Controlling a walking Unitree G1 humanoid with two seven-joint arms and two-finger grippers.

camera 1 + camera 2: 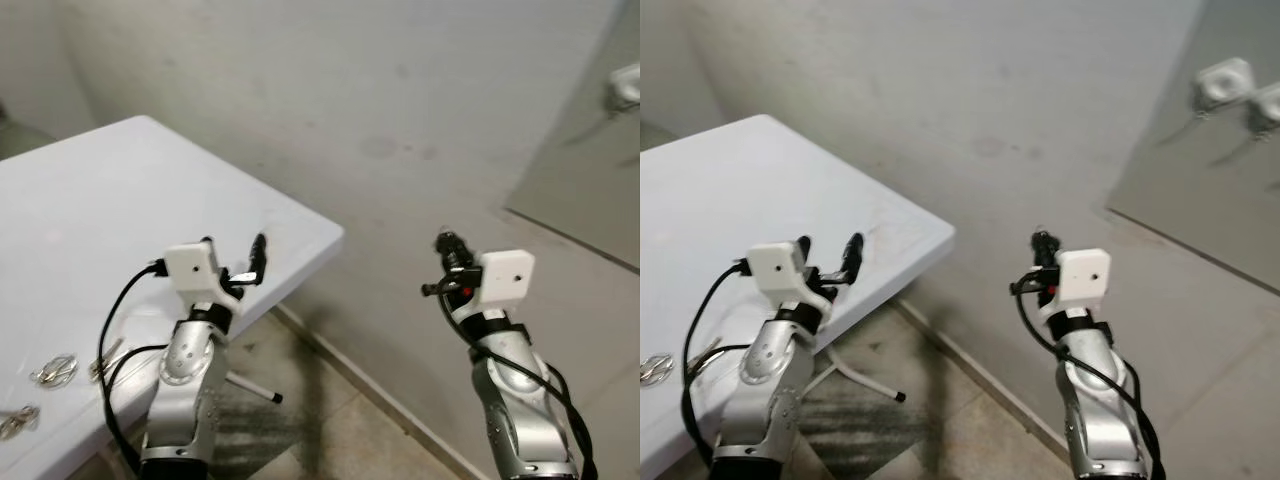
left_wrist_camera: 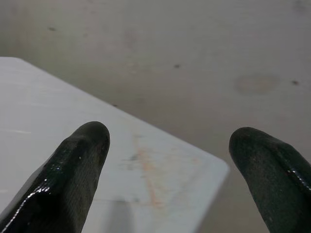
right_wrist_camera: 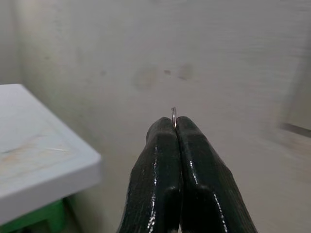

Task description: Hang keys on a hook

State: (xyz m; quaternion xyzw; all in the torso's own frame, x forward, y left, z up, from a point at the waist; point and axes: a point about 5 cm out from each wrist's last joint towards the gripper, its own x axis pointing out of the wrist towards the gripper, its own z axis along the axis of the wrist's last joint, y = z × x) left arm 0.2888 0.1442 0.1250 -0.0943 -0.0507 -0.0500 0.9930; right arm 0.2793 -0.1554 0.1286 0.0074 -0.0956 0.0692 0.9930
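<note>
We hold both arms raised in front of the grey wall. Our right hand [image 3: 176, 127] is clenched, and a thin sliver of metal, probably the key ring [image 3: 173, 116], pokes out between its fingertips; the view is too tight for us to say how much of the keys hangs below, so we take it that we are carrying them. Our left hand [image 2: 167, 145] is released, its two fingers spread wide over the corner of the white bench [image 1: 120, 190] with nothing between them.

The step we judge ourselves to be in is bringing the keys to the hooks [image 1: 1240, 90], the pale fittings mounted on the panel up and to the right of our right hand, well apart from it. To do this well, we should keep the right hand clenched so the ring cannot slip, turn toward the panel, and raise the hand until the ring's opening stands above a hook's tip before lowering it on. A slow final approach seems wise, since the ring shows so little past the fingertips.

More keys [image 1: 55, 370] lie on the bench, behind and to the left of our left hand.
</note>
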